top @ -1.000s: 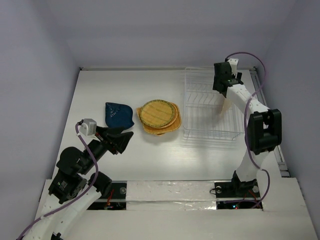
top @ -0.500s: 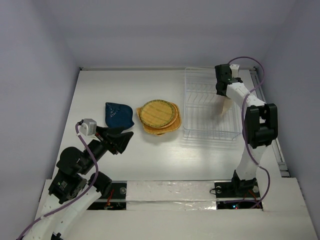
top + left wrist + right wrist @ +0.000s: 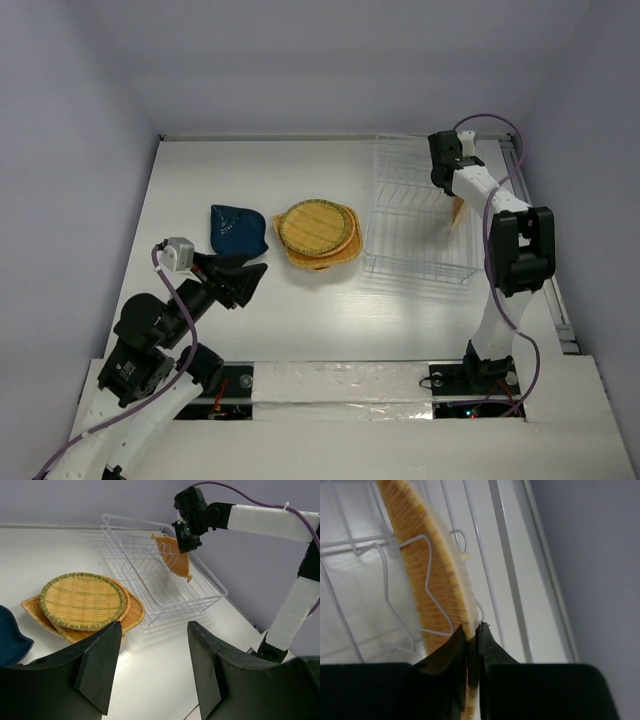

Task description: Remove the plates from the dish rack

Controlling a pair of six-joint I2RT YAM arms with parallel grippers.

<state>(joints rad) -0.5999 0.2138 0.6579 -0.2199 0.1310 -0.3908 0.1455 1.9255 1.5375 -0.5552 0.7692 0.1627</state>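
The white wire dish rack (image 3: 413,271) stands at the right of the table. One orange-yellow plate (image 3: 456,211) stands on edge in a slot near the rack's right side. My right gripper (image 3: 447,186) is above it, shut on its upper rim. The right wrist view shows the plate's rim (image 3: 432,575) pinched between the fingertips of the right gripper (image 3: 471,630). A dark blue plate (image 3: 238,229) and three stacked orange-yellow plates (image 3: 318,234) lie flat on the table left of the rack. My left gripper (image 3: 154,627) hovers open over bare table, holding nothing.
The table's right edge rail (image 3: 512,580) runs close beside the rack. Purple walls (image 3: 80,120) enclose the table on the left, back and right. The right arm's forearm (image 3: 265,520) reaches over the rack's right side.
The right gripper's jaws have closed onto the upright plate's rim. The rack has shifted slightly with it. The left arm has not moved.
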